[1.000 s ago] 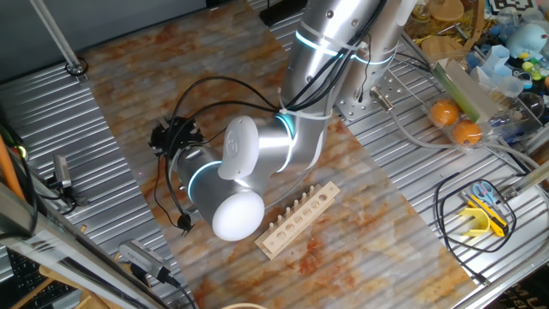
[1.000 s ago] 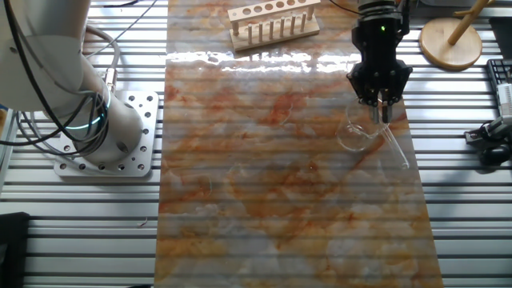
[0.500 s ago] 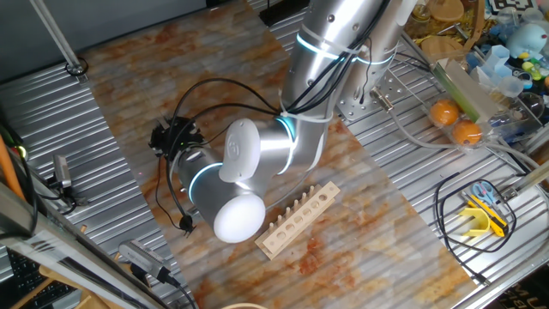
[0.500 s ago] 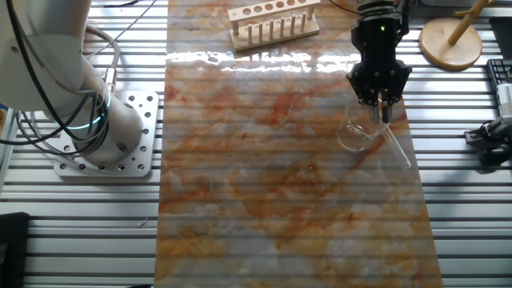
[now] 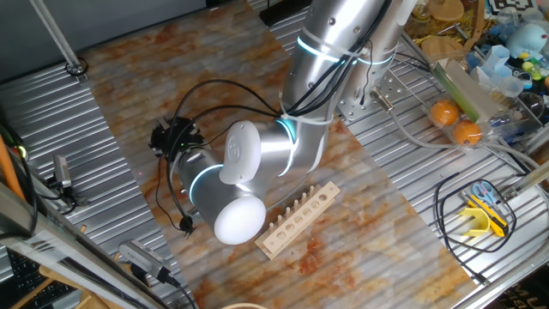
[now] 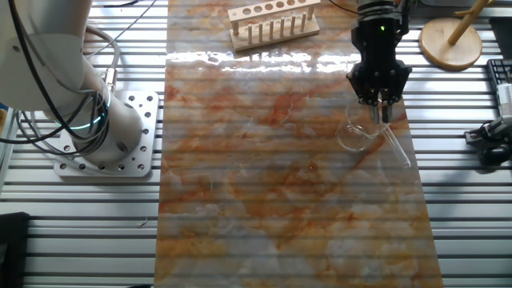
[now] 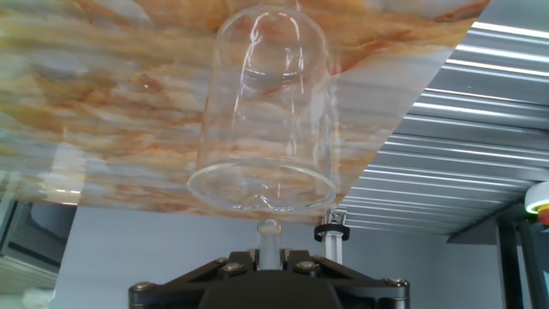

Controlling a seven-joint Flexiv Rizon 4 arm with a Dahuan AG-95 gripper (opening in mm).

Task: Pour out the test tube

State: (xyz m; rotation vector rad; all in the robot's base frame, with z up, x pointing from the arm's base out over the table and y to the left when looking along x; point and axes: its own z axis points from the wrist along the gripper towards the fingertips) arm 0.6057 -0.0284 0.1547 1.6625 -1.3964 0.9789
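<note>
**Operator:** What had changed over the last second?

**Technician:** Very little. In one fixed view the silver arm's elbow [image 5: 257,159] had crept slightly. In the other fixed view the black fingers [image 6: 374,99] had kept their place above the marbled orange worktop [image 6: 264,200], and the far end of the slender clear glass test tube [image 6: 397,147] had drifted by a trace.

**Operator:** State of the fingers?

**Technician:** They were pinching the test tube near one end. The hand view showed the tube seated between them.

**Operator:** Where was the tube?

**Technician:** It was off the pale wooden rack [image 6: 272,20] and held slanted, running from the fingers past the wider clear glass beaker [image 6: 354,134], just beside it. Whether its mouth stood over the beaker's rim could not be told.

**Operator:** Meaning for the task?

**Technician:** The near-stillness suggested a slow tilt or a hold in the pouring stage. No liquid could be made out, so completion could not be confirmed.
</note>
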